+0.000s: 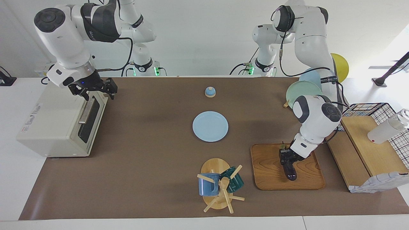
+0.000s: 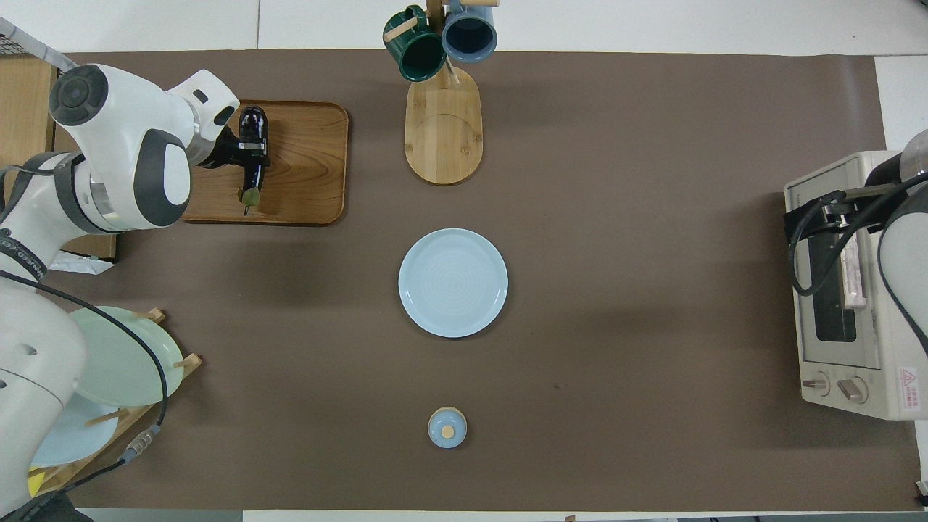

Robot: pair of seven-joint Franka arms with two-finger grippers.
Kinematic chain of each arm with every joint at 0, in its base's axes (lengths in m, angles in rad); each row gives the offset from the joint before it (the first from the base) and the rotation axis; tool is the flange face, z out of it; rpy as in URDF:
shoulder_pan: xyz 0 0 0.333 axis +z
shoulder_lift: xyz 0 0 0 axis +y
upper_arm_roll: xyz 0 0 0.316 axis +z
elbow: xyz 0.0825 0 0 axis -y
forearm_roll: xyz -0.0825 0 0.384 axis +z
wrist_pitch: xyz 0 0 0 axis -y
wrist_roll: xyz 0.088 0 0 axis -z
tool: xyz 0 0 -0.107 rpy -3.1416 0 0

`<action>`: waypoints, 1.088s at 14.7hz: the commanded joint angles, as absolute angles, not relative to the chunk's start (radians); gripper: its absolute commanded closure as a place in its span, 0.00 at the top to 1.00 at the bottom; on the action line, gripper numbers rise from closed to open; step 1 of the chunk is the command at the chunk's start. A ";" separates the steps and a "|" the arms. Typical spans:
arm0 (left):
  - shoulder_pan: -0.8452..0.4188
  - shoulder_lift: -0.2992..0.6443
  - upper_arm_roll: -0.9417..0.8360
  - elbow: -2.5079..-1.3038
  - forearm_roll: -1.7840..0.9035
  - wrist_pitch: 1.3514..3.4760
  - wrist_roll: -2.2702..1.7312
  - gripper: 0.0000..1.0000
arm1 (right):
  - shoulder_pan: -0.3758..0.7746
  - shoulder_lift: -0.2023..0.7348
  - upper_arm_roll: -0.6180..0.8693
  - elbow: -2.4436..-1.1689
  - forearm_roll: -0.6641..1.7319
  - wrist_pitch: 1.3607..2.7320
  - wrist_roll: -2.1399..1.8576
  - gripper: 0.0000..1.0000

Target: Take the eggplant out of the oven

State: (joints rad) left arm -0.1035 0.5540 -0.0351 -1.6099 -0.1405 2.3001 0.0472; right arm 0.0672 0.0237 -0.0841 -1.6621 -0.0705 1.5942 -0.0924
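The dark purple eggplant (image 1: pixel 290 170) is in my left gripper (image 1: pixel 288 158), which is shut on it low over the wooden tray (image 1: pixel 268 166). The green stem end points toward the robots. I cannot tell whether it touches the tray. In the overhead view the eggplant (image 2: pixel 253 165) and left gripper (image 2: pixel 250 148) are over the tray (image 2: pixel 308 163). The cream-white oven (image 1: pixel 54 124) stands at the right arm's end of the table with its dark glass door shut. My right gripper (image 1: pixel 93 90) hangs over the top edge of the oven (image 2: pixel 848 377) door.
A light blue plate (image 1: pixel 210 126) lies mid-table. A small blue lid (image 1: pixel 210 92) lies nearer the robots. A wooden mug rack (image 1: pixel 219 187) holds two mugs beside the tray. A plate rack (image 1: pixel 303 91) and a wire basket with wooden boards (image 1: pixel 367 143) stand at the left arm's end.
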 commanded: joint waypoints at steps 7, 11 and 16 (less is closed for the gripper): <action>-0.075 0.493 -0.040 -1.531 -0.124 2.093 0.084 1.00 | 0.078 -0.032 -0.110 -1.710 -0.049 1.600 -0.110 1.00; -0.061 0.384 -0.034 -1.534 -0.126 1.965 0.068 1.00 | 0.081 -0.057 -0.109 -1.718 -0.049 1.601 -0.109 1.00; -0.066 0.226 -0.021 -1.536 -0.088 1.807 -0.020 1.00 | 0.075 -0.083 -0.110 -1.729 -0.041 1.546 -0.106 1.00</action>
State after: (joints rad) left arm -0.0647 0.2982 -0.0225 -1.5170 -0.1317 1.8695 0.0164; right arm 0.0758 -0.0541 -0.1002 -1.6874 -0.0673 1.5479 -0.0924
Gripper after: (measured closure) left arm 0.000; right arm 0.000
